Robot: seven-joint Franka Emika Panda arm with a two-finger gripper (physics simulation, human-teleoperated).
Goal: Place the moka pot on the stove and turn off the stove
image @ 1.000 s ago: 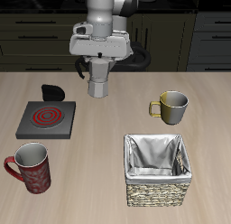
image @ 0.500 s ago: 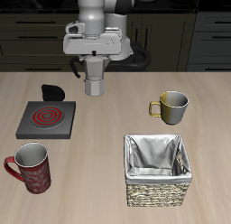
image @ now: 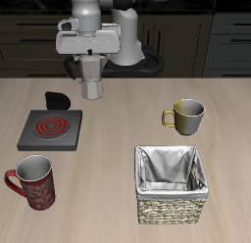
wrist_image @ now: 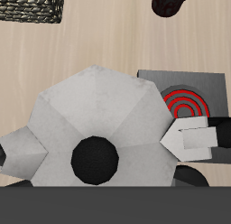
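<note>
Dark kitchen cabinets are lining the back of the scene, and a pale wood-grain table [image: 118, 115] is stretching out in front of them. Above the table's far part, the gripper [image: 91, 63] is pointing straight down and clenching the moka pot [image: 91, 80] by its upper part, with the fingers pressing in from either side. The silver faceted pot is hanging upright in the air, clear of the tabletop. In the wrist view the pot [wrist_image: 90, 128] is filling most of the picture, its black lid knob sitting at the middle of the grey facets and its pale handle mount jutting from its side.

Nearer the table's front edge than the pot, the stove [image: 50, 128] is resting flat on the table as a dark grey square slab, and its coil is glowing red in concentric rings. A black knob [image: 58, 98] is sitting at the stove's back edge, to the left of the hanging pot. The pot is hovering behind the burner rather than over it.

A red patterned mug [image: 32, 181] is standing near the front edge, just in front of the stove. Across the table, an olive-metal mug with a yellow handle [image: 185, 115] is standing upright, and a woven basket with a grey cloth lining [image: 173, 183] is sitting in front of it.
</note>
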